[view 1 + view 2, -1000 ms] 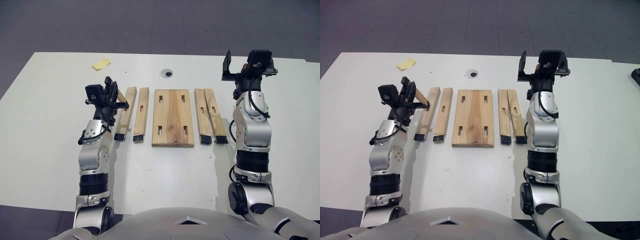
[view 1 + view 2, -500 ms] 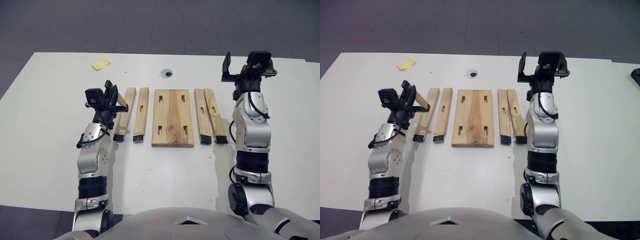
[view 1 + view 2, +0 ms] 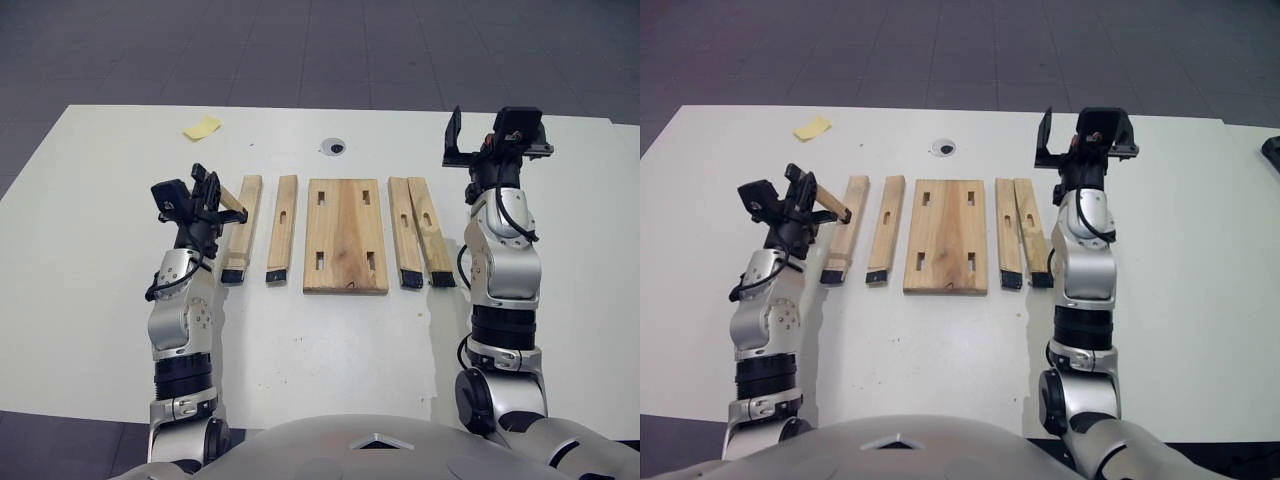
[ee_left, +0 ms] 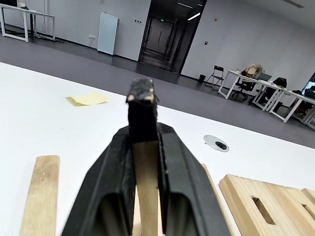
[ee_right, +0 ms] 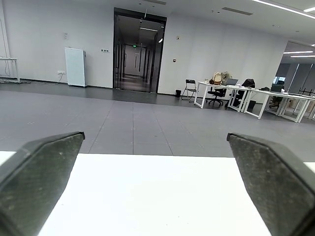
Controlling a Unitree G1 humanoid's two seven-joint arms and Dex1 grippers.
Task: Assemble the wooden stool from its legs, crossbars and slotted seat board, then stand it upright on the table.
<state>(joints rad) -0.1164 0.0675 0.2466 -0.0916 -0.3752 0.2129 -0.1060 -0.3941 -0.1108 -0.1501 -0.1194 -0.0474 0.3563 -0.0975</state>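
Your left gripper [image 3: 208,196] is clamped on a short wooden bar [image 3: 833,209], held clear of the tabletop [image 3: 100,250] at mid-left, probably ready for fitting. The right gripper [image 3: 488,135] is released, upper right. The seat board [image 3: 345,235] lies slots-up at centre between the legs [image 3: 282,228].

The left gripper [image 3: 207,190] swung out to the robot's left with the wooden stick [image 3: 835,207] clamped in it, and ended up beside the outer left leg [image 3: 240,228] instead of over it. That leg also slid a bit leftward, widening the gap to the next leg [image 3: 281,228].
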